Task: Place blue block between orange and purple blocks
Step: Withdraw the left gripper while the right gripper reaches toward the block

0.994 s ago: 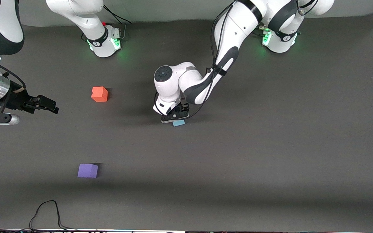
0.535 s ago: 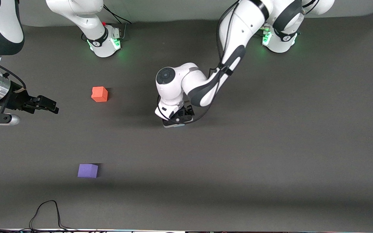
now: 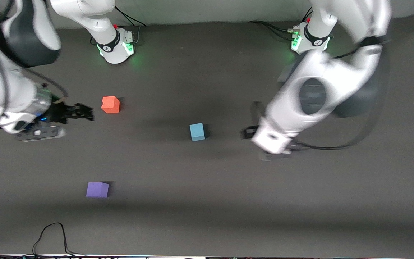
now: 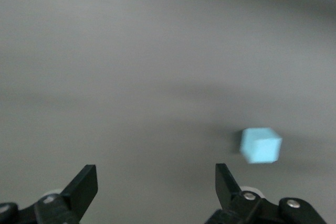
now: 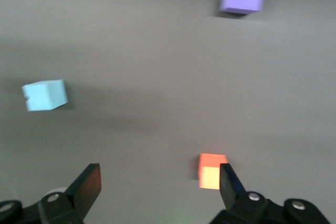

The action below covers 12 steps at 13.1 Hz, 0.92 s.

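Blue block (image 3: 197, 131) sits alone on the dark counter (image 3: 207, 201) near its middle, upright on one face, with nothing touching it; the left wrist view shows it (image 4: 260, 145) as a pale sky-blue cube lying off to one side of the left arm's black fingertips, and the right wrist view shows it (image 5: 45, 95) well apart from the other two cubes. Orange block (image 3: 110, 104) rests toward the right arm's end of the counter and farther from the front camera than the blue block. Purple block (image 3: 97, 189) lies at that same end, much nearer to the front camera, well apart from the orange one, with bare counter between the two. The blue block is not in that gap; it lies off toward the middle of the counter. Left gripper (image 3: 277, 153) hangs over bare counter toward the left arm's end, beside the blue block but clear of it, and its fingers (image 4: 84, 188) are spread wide with nothing held. Right gripper (image 3: 81, 110) hovers just beside the orange block at the right arm's end, and its fingers (image 5: 86, 186) are likewise parted and empty, with the orange block (image 5: 211, 170) showing close to one fingertip. A thin black cable (image 3: 50, 235) loops along the counter's edge nearest the front camera.
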{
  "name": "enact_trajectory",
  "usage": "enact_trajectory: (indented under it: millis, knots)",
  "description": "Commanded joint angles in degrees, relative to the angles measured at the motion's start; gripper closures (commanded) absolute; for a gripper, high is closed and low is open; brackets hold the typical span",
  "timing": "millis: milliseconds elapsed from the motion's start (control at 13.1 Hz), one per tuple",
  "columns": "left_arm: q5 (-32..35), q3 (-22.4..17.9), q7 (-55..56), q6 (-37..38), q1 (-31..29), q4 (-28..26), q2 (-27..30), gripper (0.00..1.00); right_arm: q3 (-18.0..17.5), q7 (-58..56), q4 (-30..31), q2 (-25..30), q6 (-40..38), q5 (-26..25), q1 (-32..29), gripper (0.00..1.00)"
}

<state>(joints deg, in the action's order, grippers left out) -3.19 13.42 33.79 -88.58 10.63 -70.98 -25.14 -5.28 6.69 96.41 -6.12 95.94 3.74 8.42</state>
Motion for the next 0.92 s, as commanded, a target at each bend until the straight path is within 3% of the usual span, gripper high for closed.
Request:
enact_trajectory:
  millis: [0, 306, 841]
  knots:
    - [-1.8, 1.1, -14.4, 4.9, -11.7, -8.1, 8.1, 0.0, 0.4, 7.2, -2.0, -5.2, 3.6, 0.5, 10.3, 0.0]
    - [0.0, 0.9, -26.5, 7.2, -21.1, -11.1, 13.4, 0.0, 0.4, 15.7, -1.7, -15.0, 15.8, 0.1, 22.0, 0.0]
    - [2.8, 0.7, -29.0, 3.5, -23.4, -17.4, 19.6, 0.0, 0.9, 25.5, -0.9, -28.8, 34.7, -1.1, 29.5, 0.0]
